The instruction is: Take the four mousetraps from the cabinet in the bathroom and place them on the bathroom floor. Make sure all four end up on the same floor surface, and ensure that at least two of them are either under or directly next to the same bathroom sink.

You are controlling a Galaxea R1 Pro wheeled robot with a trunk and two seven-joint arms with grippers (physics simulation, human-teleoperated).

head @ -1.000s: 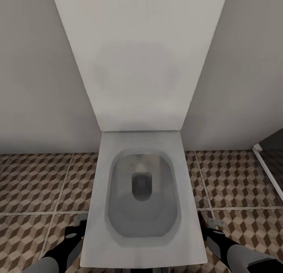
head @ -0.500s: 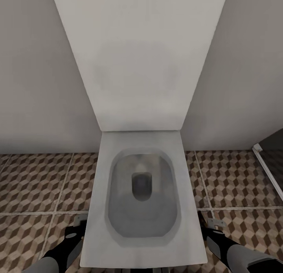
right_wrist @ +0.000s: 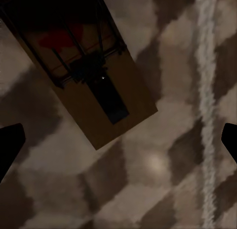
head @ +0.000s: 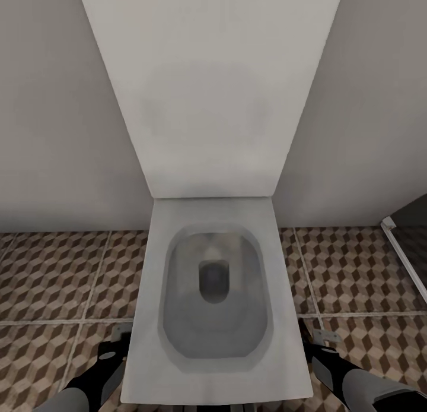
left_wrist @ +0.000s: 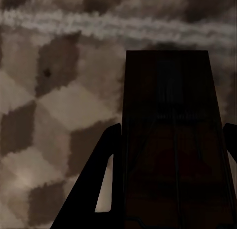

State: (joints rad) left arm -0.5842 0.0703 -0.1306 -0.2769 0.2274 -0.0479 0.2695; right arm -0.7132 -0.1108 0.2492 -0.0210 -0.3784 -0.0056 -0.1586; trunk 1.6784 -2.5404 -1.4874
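Facing one toilet (head: 216,293) on tiles (head: 53,275). Left gripper (left_wrist: 168,189) clamping one trap (left_wrist: 168,140); right gripper (right_wrist: 118,140) spread wide — hovering over a second trap (right_wrist: 98,90).

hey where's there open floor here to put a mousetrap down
Bare cube-pattern floor lies between the toilet and the wall at the left, and more on the right up to the dark threshold. Under the right end effector, a mousetrap already lies. The left end effector grips another dark board.
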